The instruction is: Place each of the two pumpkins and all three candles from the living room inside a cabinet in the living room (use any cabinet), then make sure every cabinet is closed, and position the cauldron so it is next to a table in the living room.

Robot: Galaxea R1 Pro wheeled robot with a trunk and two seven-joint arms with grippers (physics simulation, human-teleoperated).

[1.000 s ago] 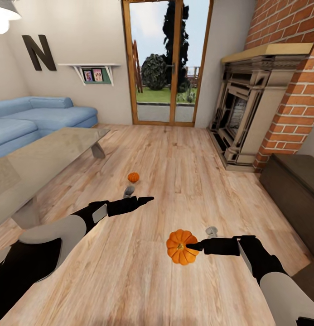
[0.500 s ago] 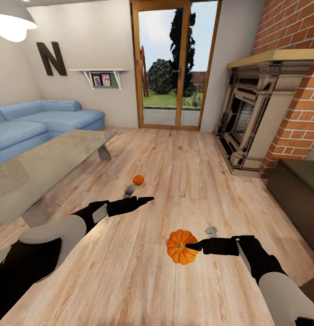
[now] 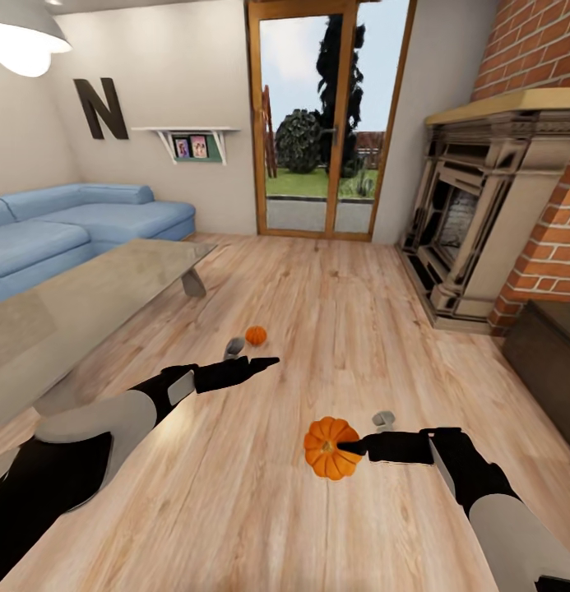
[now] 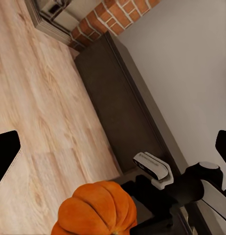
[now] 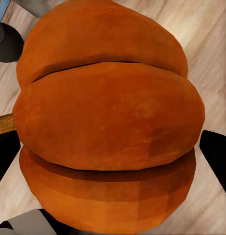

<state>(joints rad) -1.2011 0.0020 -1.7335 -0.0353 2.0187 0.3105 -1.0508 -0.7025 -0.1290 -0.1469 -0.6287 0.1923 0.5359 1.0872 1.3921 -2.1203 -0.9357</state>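
Right gripper clamped on pumpkin, left gripper empty, jaw gap unclear

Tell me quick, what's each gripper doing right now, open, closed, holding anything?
Left gripper: holds nothing; open or shut cannot be told.
Right gripper: shut on the pumpkin.

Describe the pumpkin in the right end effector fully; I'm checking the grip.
The pumpkin is bright orange, ribbed and matte, with a short brownish stem. It sits between the fingers of the right end effector, above the wood plank floor. In the right wrist view it bulges between the dark fingers on either side, its stem pointing sideways.
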